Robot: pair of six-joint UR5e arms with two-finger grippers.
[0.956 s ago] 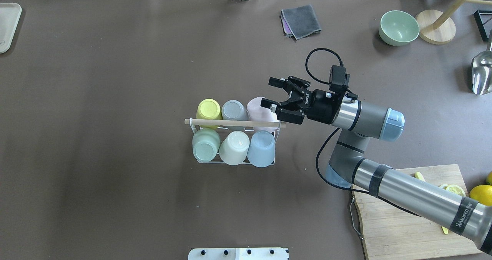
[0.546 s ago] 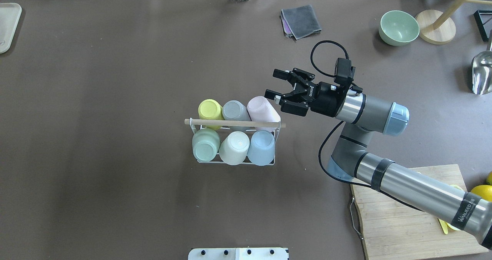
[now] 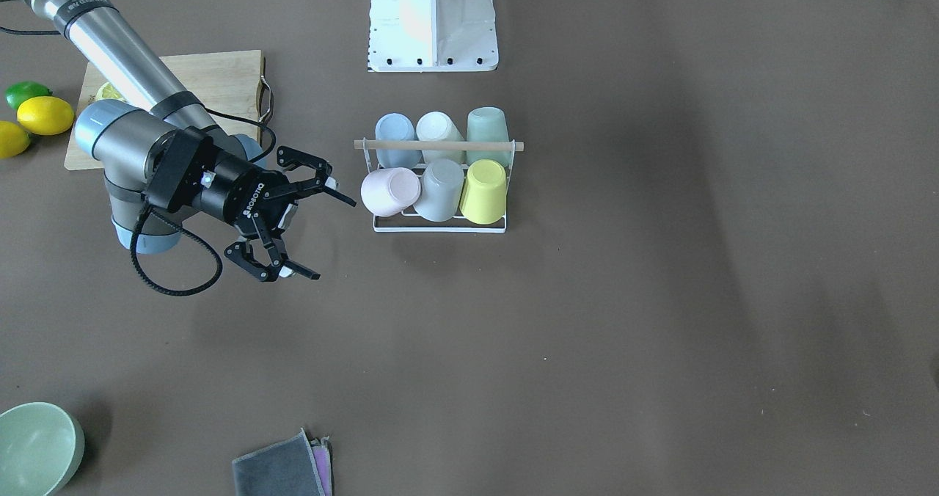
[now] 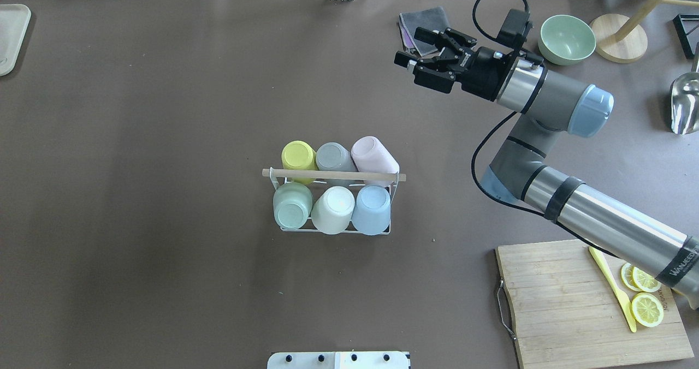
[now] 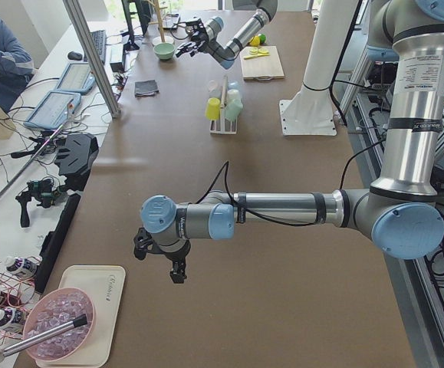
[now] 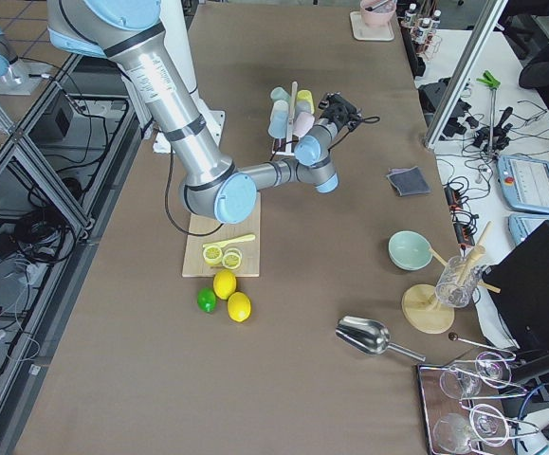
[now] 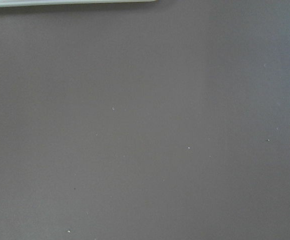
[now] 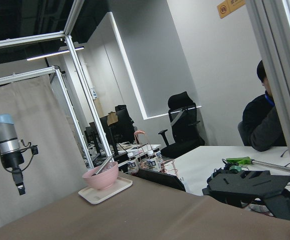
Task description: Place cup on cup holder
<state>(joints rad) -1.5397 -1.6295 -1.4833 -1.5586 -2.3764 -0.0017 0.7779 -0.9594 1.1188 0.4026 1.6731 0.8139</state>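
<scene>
Pink cup (image 4: 374, 155) leans on the cup holder (image 4: 333, 174), at its end peg.
Right gripper (image 4: 408, 46) hangs well apart from the holder, fingers spread and empty; left gripper (image 5: 160, 259) is open and empty.

I am holding my right end effector (image 3: 329, 236) with its fingers spread wide above the surface (image 3: 660, 298). Just ahead of it the pink cup (image 3: 389, 191) is leaning on the cup holder (image 3: 440, 146), which is carrying five more upside-down cups (image 3: 484, 182) beyond it.
</scene>
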